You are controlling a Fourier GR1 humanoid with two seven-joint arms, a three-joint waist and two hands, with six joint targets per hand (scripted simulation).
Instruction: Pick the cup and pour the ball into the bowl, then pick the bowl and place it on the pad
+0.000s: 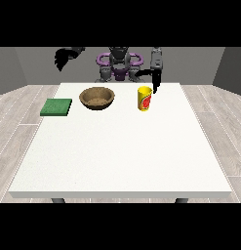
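Yellow cylindrical cup with red label (145,98) just below the hand at the view's right (155,82); fingers' state unclear. Round brown wooden bowl (97,97) sideways beyond. Risks tipping the cup if clipped off-centre.

open table (122,156) before bowl (97,98), cup (145,98)

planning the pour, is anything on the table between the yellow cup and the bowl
Nothing visible stands between them. The yellow cup stands upright to the right of the wooden bowl with only bare white table between. The green pad lies on the bowl's far side, at the view's left. The hand at the view's right hangs beside the cup.
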